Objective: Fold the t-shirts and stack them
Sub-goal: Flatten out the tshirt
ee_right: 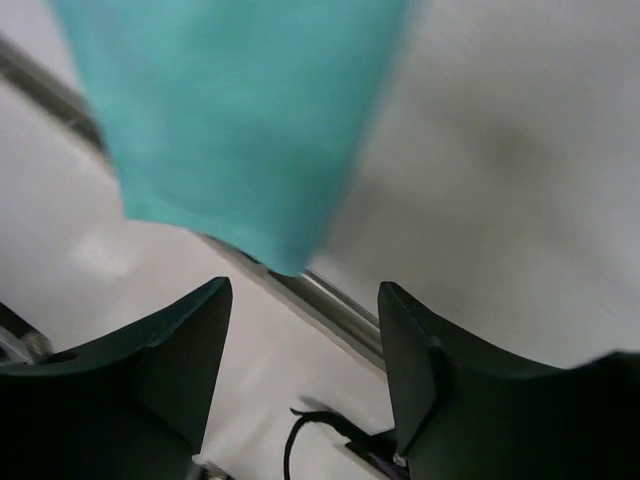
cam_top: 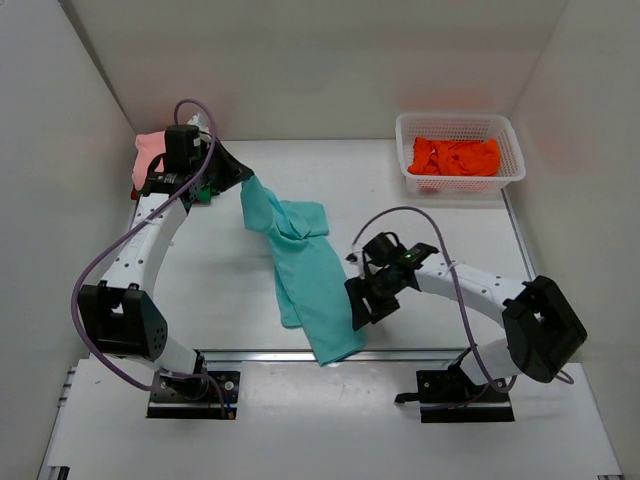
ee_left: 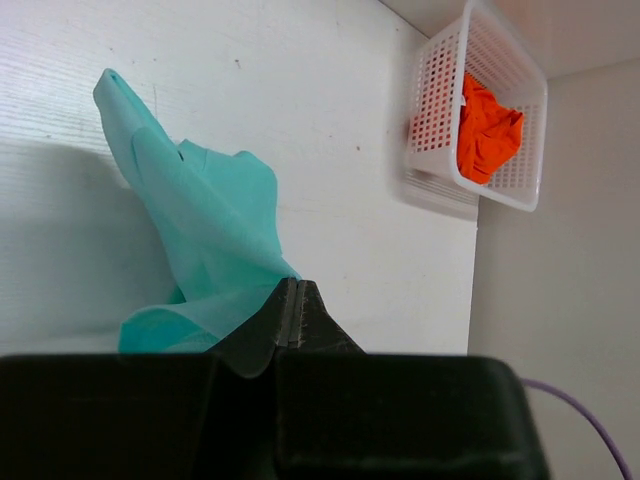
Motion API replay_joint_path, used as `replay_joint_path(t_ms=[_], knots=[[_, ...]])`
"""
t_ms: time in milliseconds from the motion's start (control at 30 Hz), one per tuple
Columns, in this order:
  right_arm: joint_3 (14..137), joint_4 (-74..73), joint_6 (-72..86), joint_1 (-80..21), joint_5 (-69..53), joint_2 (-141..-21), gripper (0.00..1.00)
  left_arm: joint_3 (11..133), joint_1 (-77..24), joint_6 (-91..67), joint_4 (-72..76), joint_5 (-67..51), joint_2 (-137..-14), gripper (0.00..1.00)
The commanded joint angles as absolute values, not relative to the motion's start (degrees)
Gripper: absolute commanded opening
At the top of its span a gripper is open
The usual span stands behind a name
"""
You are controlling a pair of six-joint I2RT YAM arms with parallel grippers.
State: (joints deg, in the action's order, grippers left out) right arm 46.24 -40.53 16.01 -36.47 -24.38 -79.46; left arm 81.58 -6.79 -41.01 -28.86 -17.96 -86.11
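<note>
Tabletop [cam_top: 300, 170] bears teal t-shirt [cam_top: 310, 275], corner pinched in left claw [ee_left: 290, 300].

Teal t-shirt [cam_top: 305, 265], orange t-shirt [cam_top: 455, 157], pink t-shirt [cam_top: 148, 152], white mesh basket [cam_top: 512, 150], white table [cam_top: 400, 200]

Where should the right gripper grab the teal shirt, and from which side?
Probably the near hem corner of the teal shirt, from the right: the left gripper pinches the far end, and that corner lies free just beside the open right gripper.
</note>
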Motion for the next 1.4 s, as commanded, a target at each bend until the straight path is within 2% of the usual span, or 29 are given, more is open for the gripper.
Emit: replay_joint_path(t_ms=[0,367,533,700,733,767,800,900,1100,1200,1367], knots=[[50.97,-38.15,13.11,-46.2,-23.65,-81.99,0.54,79.64,-5.89,-41.04,-30.24,-17.14,-82.79,0.0],[63.36,-33.58,6.68,-58.44,-16.97,-95.88,0.53,79.54,-5.1,-42.27,-30.76,-15.91,-82.79,0.0],[63.98,-32.17,6.5,-61.52,-17.05,-100.98,0.49,78.14,-4.75,-42.28,-31.55,-16.0,-82.09,0.0],[62.85,-32.78,5.36,-64.51,-12.23,-104.85,0.5,77.52,-4.3,-42.54,-30.77,-16.26,-81.48,0.0],[63.02,-34.0,5.45,-64.77,-10.56,-105.81,0.32,77.43,-4.31,-42.54,-30.94,-16.26,-81.47,0.0],[63.28,-34.71,5.45,-64.78,-10.2,-105.99,0.03,77.0,-4.05,-42.71,-30.59,-16.43,-81.65,0.0],[63.89,-36.2,5.19,-64.34,-9.5,-105.91,0.0,77.08,-4.04,-42.8,-30.59,-16.26,-81.48,0.0],[66.52,-41.11,4.92,-62.06,-8.27,-101.26,0.0,78.31,-4.04,-42.45,-30.85,-16.26,-81.74,0.0],[81.87,-51.06,2.83,-43.62,-9.49,-88.26,0.0,87.44,-2.91,-40.7,-27.87,-17.58,-84.1,0.0],[92.59,-53.26,-1.82,-30.1,-9.23,-86.48,0.0,99.28,1.65,-42.18,-25.85,-20.03,-87.7,0.0],[105.47,-48.53,-1.85,-20.14,-5.12,-86.75,0.0,113.0,7.29,-48.77,-22.59,-26.98,-91.15,0.0]])
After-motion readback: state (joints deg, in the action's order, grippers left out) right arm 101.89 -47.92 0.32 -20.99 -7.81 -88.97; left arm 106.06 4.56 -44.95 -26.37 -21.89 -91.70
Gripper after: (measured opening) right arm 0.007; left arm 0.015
